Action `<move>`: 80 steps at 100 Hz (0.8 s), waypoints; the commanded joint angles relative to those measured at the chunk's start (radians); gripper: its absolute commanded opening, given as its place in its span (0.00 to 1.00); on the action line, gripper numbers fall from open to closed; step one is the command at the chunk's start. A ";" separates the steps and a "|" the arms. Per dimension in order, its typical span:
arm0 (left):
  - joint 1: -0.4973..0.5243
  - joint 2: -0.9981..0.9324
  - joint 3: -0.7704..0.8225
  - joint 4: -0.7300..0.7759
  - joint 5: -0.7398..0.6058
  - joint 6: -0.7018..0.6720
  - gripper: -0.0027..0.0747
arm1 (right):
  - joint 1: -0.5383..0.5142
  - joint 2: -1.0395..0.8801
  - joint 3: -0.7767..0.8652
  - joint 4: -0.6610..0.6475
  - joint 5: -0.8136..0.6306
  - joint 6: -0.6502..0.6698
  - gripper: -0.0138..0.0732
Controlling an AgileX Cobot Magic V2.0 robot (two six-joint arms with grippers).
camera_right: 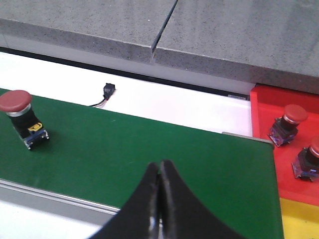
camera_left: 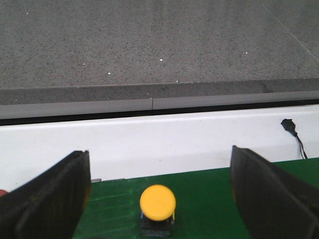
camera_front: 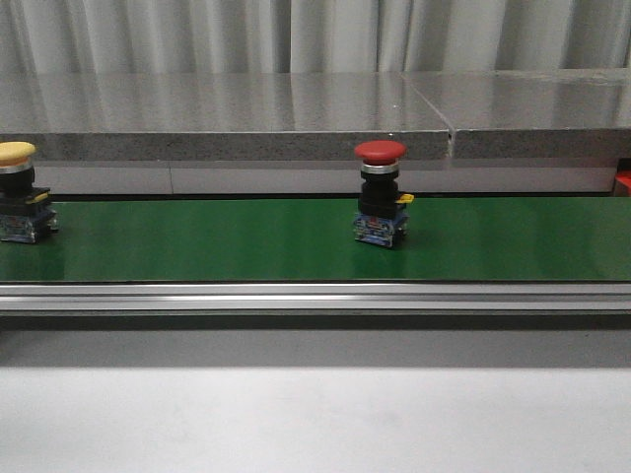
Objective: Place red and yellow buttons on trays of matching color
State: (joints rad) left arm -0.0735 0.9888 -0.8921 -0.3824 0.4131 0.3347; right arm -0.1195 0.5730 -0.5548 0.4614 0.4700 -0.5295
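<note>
A yellow button stands on the green belt at the far left. My left gripper is open above it, the button between and below the wide-apart fingers. A red button stands mid-belt. My right gripper is shut and empty over the belt, apart from that button. The red tray holds two red buttons. A yellow tray edge shows beside it. Neither gripper appears in the front view.
A grey stone ledge runs behind the belt. An aluminium rail borders the belt's near side. A small black connector with wires lies on the white strip behind the belt.
</note>
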 commanded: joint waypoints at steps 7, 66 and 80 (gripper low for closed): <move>-0.006 -0.147 0.120 -0.008 -0.122 0.001 0.77 | -0.002 -0.002 -0.025 0.025 -0.064 -0.010 0.08; -0.006 -0.525 0.427 -0.028 -0.107 -0.009 0.07 | -0.002 -0.002 -0.025 0.025 -0.089 -0.010 0.08; -0.006 -0.525 0.427 -0.030 -0.089 -0.009 0.01 | -0.002 -0.002 -0.025 0.026 -0.089 -0.010 0.08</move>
State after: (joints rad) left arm -0.0735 0.4604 -0.4383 -0.3876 0.3786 0.3338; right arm -0.1195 0.5730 -0.5548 0.4614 0.4542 -0.5295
